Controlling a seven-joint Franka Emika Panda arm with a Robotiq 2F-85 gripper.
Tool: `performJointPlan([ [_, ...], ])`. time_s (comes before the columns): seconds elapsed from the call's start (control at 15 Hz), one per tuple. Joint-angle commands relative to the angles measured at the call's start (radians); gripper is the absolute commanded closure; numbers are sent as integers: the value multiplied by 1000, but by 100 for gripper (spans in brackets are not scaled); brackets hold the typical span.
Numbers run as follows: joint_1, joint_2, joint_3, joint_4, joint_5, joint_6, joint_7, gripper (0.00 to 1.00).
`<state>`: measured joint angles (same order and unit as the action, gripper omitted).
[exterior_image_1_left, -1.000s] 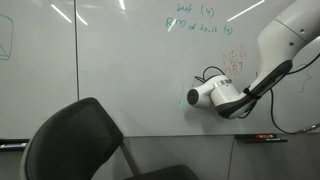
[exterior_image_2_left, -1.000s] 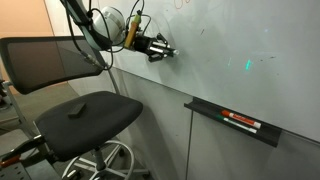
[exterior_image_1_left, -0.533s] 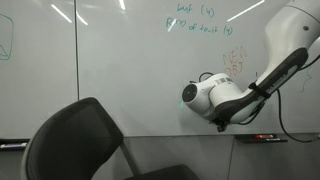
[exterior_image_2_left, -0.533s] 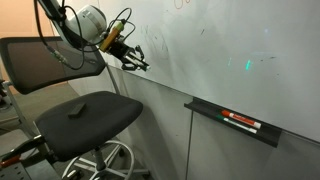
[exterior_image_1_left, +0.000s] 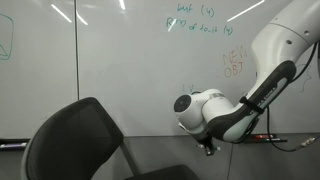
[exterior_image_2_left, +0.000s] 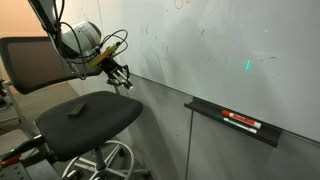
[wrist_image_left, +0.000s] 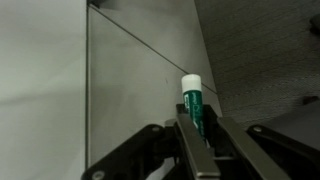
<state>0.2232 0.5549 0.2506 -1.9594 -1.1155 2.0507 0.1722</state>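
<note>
Item 1: gripper (exterior_image_2_left: 122, 80), Robotiq type, on a white Panda arm (exterior_image_1_left: 262, 95). It sits low, pointing downward, at about the level of the whiteboard's (exterior_image_1_left: 120, 70) bottom edge in both exterior views and above the chair seat. Jaws are clenched on item 2, a marker (wrist_image_left: 191, 95) with a green barrel and white cap. In the wrist view the marker stands pinched between the two fingers (wrist_image_left: 213, 150), cap end sticking out past the tips. It is too small to make out in the first exterior view. Marker tip is clear of the board; contact w/ any surface can't be told. Item 3: whiteboard, wall-mounted, w/ a vertical panel seam. It has green handwriting (exterior_image_1_left: 200, 20) top centre, an orange scribble (exterior_image_1_left: 234, 62) below it to the right, and a small green mark (exterior_image_2_left: 248, 66) mid-board. Item 4: office chair (exterior_image_2_left: 85, 115), black, mesh back, on a chrome star base. It is just beside the gripper and under the arm, with a small dark object (exterior_image_2_left: 78, 110) lying on the seat. Item 5: pen tray (exterior_image_2_left: 235, 125), dark, fixed along the board's lower edge, well apart from the gripper. It holds spare markers (exterior_image_2_left: 242, 122), one red and one white with a green cap, lying flat. Item 6: black cable (exterior_image_2_left: 112, 42) looped along the wrist. Wrist-view background: pale panel to the left, grey textured surface to the right.
</note>
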Motion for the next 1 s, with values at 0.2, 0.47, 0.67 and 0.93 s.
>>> performJointPlan([
  [0.2, 42, 186, -13, 122, 126, 97, -27, 94],
  [0.47, 86, 288, -10, 200, 206, 118, -41, 94],
  [0.67, 125, 343, -9, 259, 264, 123, -61, 94],
  [0.93, 170, 391, -12, 325, 329, 122, -93, 94],
])
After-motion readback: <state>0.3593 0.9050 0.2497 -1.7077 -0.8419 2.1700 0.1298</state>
